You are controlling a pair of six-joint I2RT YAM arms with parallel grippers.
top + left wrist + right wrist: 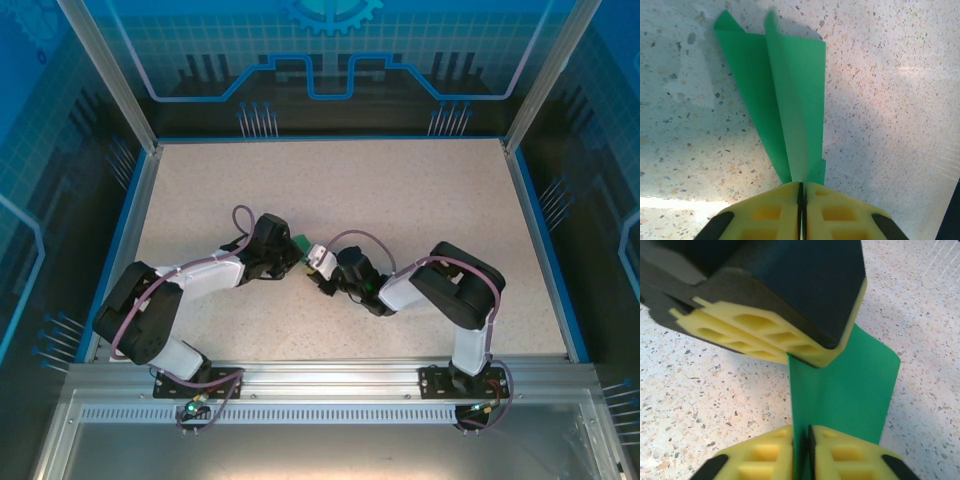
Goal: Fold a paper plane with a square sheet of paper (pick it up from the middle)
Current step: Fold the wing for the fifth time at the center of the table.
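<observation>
The left gripper (801, 191) and the right gripper (801, 434) are both closed on the green paper plane (790, 100), which is held between them at the centre of the top view, over the table (400, 190). If the arms pull apart or twist unevenly, the thin paper may tear, slip out, or lose its crease. I can read no brand or writing; the blue panel (330, 60) at the top of the frame seems only decorated.
</observation>
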